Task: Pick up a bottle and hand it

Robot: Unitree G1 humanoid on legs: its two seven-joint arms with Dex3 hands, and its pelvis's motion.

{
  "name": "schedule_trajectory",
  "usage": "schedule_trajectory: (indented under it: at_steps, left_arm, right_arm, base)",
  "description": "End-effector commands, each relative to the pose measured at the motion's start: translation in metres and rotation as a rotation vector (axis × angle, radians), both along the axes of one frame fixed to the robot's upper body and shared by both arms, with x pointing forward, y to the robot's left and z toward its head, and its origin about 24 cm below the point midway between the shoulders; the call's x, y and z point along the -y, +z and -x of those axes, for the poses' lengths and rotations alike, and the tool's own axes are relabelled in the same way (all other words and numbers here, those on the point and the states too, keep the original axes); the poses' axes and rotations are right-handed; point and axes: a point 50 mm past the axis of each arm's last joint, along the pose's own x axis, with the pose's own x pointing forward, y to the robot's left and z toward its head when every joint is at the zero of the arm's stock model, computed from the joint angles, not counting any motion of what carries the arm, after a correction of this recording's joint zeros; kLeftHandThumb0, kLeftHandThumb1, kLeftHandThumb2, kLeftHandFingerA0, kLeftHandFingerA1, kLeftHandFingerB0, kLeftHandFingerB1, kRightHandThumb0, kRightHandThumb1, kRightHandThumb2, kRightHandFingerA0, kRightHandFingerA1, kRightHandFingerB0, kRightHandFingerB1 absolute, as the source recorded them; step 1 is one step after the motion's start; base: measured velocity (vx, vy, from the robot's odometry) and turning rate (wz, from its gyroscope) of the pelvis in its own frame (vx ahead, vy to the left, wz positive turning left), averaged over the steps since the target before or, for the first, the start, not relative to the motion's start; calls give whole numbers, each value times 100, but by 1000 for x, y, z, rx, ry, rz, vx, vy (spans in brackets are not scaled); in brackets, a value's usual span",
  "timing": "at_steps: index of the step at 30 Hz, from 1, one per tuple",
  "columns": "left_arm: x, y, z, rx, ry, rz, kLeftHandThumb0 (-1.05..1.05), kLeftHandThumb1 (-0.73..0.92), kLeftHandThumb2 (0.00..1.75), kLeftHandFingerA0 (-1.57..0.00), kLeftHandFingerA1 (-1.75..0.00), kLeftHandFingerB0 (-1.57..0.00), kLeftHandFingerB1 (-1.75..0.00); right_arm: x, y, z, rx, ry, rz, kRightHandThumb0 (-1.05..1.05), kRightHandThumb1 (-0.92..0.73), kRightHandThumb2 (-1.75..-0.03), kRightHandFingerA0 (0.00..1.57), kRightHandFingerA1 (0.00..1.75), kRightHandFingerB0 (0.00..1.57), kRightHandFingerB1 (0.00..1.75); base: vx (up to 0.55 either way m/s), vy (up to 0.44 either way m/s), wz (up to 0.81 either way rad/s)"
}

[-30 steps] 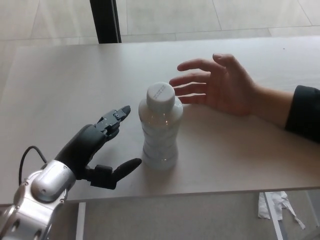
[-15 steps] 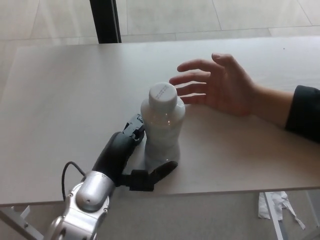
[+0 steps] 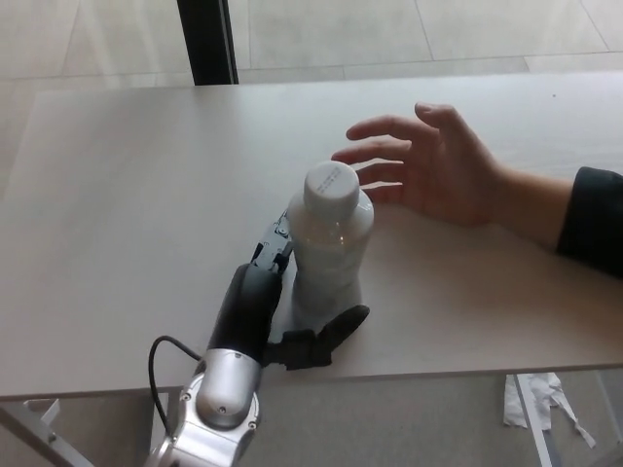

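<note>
1. Left hand (image 3: 282, 306) is reaching in from the lower left and wrapping the bottle (image 3: 329, 248): the thumb (image 3: 336, 329) is curling round the near side of its base while the fingers (image 3: 275, 248) are pressing in along its left flank. It looks to be gripping the bottle, though how firmly is not something I can judge.
2. Standing near the front edge of the table (image 3: 127, 195), the bottle is white with a white cap (image 3: 331, 183) and is leaning slightly toward the right. Its base is still resting on the table.
3. Waiting just beyond and to the right of the cap is a person's hand (image 3: 433, 165), palm open and fingers spread toward the bottle, with a dark sleeve (image 3: 594, 219) showing at the picture's right edge.
4. Judging progress: the grasp seems made or nearly made, so the picking-up is roughly at its midpoint. What remains is lifting clear, carrying the bottle to the open palm, and letting go once the person is holding it.
5. Robot's right hand is not showing anywhere.
</note>
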Motion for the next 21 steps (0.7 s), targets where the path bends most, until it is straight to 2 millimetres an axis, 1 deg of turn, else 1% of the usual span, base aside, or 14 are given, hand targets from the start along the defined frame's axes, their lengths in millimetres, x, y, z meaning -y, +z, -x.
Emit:
schedule_trajectory:
  at_steps: [1, 4, 5, 8, 11, 12, 13, 14, 15, 16, 17, 18, 20, 21]
  left_arm:
    - [8, -1, -7, 64, 234, -32, -67, 39, 72, -77, -82, 0, 0]
    - [13, 2, -12, 83, 287, -50, -65, 42, 73, -89, -100, 0, 0]
    - [17, 4, -15, 87, 300, -31, -54, 52, 56, -86, -122, 0, 0]
    - [27, 6, -20, 94, 333, -4, -46, 54, 56, -91, -106, 0, 0]
    - [36, 7, -23, 105, 360, 6, -38, 59, 57, -97, -120, 0, 0]
    - [40, 7, -23, 109, 368, 5, -45, 54, 78, -104, -121, 0, 0]
    - [49, 7, -21, 104, 375, 7, -19, 77, 68, -111, -141, 0, -22]
    - [52, 6, -20, 104, 368, 15, -18, 82, 69, -110, -146, -2, -28]
    - [52, 6, -20, 105, 366, 18, -18, 82, 69, -110, -146, -2, -28]
    - [53, 5, -18, 114, 353, 32, -17, 86, 86, -118, -152, -24, -44]
    - [55, 4, -15, 138, 325, 52, -13, 81, 88, -103, -121, -45, -53]
    - [55, 3, -15, 157, 307, 38, -9, 69, 102, -103, -145, -90, -96]
    - [56, 1, -14, 165, 292, 23, -9, 69, 102, -103, -145, -90, -96]
    - [56, 0, -14, 164, 292, 21, -3, 61, 120, -98, -160, -96, -138]
  right_arm:
    - [1, -1, 1, -3, -2, 7, -75, -52, -57, 43, 77, 36, 62]
    - [1, -1, -1, -11, -11, -3, -76, -52, -57, 44, 77, 37, 63]
    - [1, -1, 0, -13, -12, -2, -76, -52, -57, 45, 78, 38, 64]
    - [1, 0, -1, -16, -12, 1, -74, -53, -58, 47, 78, 38, 64]
    - [0, 2, -2, -18, -3, 9, -75, -55, -58, 46, 79, 36, 64]
    - [1, 0, -2, -16, -4, 1, -77, -54, -58, 47, 78, 37, 63]
    - [0, 1, -2, -10, -8, -1, -73, -40, -88, 52, 77, 37, 66]
    - [0, 1, -3, -13, -7, -2, -75, -56, -58, 50, 77, 36, 64]
    - [-1, 0, -3, -15, -6, -1, -75, -56, -58, 50, 77, 36, 64]
    - [0, 0, -3, -14, -5, 0, -73, -58, -58, 53, 78, 38, 63]
    - [0, 0, -3, -11, -4, 0, -74, -57, -59, 57, 79, 37, 63]
    - [0, -1, -3, -7, -3, -4, -77, -43, -90, 67, 83, 38, 67]
    - [1, -2, -3, -8, -1, -5, -77, -43, -90, 67, 83, 38, 67]
    - [1, -2, -2, -8, 1, -2, -79, -44, -91, 66, 83, 36, 66]
  base:
    - [0, 0, 0]
    - [0, 0, 0]
    - [0, 0, 0]
    - [0, 0, 0]
    - [0, 0, 0]
    - [0, 0, 0]
    - [0, 0, 0]
    - [0, 0, 0]
    - [0, 0, 0]
    - [0, 0, 0]
    - [0, 0, 0]
    - [0, 0, 0]
    - [0, 0, 0]
    - [0, 0, 0]
